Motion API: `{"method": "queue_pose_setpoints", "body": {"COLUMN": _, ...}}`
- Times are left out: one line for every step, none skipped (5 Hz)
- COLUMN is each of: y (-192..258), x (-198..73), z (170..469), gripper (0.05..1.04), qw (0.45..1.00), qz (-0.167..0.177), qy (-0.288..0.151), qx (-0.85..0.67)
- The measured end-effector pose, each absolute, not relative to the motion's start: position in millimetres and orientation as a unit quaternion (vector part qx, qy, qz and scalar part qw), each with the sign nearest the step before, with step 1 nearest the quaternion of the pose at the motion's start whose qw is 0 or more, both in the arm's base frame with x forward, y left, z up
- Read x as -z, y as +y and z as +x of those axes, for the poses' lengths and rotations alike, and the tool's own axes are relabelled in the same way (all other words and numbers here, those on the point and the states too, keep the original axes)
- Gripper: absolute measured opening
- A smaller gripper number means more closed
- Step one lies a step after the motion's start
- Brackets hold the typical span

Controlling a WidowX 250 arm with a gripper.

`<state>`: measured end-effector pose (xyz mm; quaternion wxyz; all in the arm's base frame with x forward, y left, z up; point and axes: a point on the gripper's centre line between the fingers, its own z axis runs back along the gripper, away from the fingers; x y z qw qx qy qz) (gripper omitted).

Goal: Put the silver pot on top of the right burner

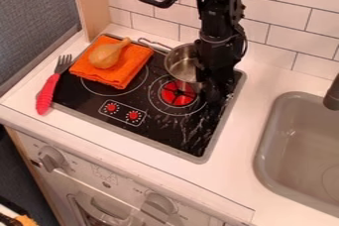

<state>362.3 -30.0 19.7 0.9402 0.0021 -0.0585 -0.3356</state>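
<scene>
"On the white tabletop (238, 158), largest item?"

"Black stove (83, 98), set in, with a gray sink (265, 133) to its right in view. The black arm (222, 17) comes in from the top edge."

"Tool (210, 92)?"

"Hangs low over the stove's right part, just beside the silver pot (177, 64). Whether it is apart, together or clamped on the pot: cannot tell."

"Orange cloth (136, 69)?"

"Folded, partly over the left burner (99, 90)."

"Right burner (177, 94)?"

"Red center visible. Pot sits in view at its back edge, not centered; contact with the surface cannot be told. Its handle points toward the cloth."

"Smaller items?"

"Red-handled fork (47, 91) at the stove's left edge; tan bulb-shaped object (104, 56) lying on the cloth; two red knobs (112, 107) at the stove's front."
</scene>
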Motion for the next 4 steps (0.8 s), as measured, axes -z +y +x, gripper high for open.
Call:
{"method": "queue_pose_setpoints", "body": {"y": -24.4, "x": -59.0, "z": 364.1, "gripper": 0.87, "qw": 0.949, "qz": -0.027, "qy": -0.089, "qx": 0.302}}
{"method": "queue_pose_setpoints", "body": {"y": -15.8, "x": -86.2, "z": 356.1, "gripper": 1.007, "qw": 0.96, "qz": -0.04, "qy": -0.093, "qx": 0.261}}
{"method": "queue_pose_setpoints", "body": {"y": -0.6, "x": -94.2, "z": 340.9, "gripper": 1.001, "qw": 0.98, "qz": -0.004, "qy": -0.08, "qx": 0.181}}
{"method": "queue_pose_setpoints", "body": {"y": 10.0, "x": -84.1, "z": 327.3, "gripper": 1.0, "qw": 0.989, "qz": 0.023, "qy": -0.058, "qx": 0.133}}
